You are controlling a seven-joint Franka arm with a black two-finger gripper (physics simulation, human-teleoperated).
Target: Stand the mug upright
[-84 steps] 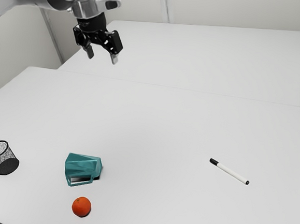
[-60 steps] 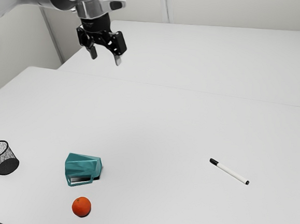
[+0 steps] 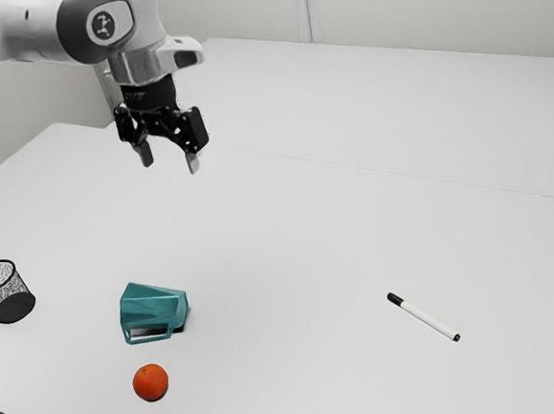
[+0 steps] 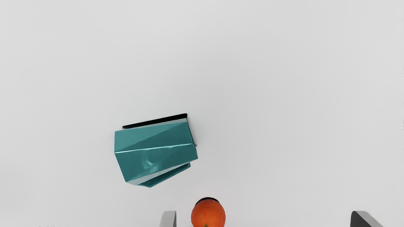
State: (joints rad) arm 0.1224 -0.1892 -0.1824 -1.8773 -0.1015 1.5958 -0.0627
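Mug on its side; gripper open above the table

The white table (image 3: 292, 381) supports all loose items. The robot arm (image 3: 42, 24) enters from the exterior view's left. Its black gripper (image 3: 170, 164) is positioned above the table, well apart from the mug. Gripper state: open, fingers spread, nothing held. The teal faceted mug (image 3: 154, 305) lies on its side on the table, with its handle (image 3: 149, 339) on the side toward the orange. The black mesh holder (image 3: 4, 291) is located toward the exterior view's left from the mug. The white marker (image 3: 427, 318) lies flat toward the exterior view's right, black cap end nearer the mug. The orange (image 3: 150, 382) rests near the mug, not touching it.
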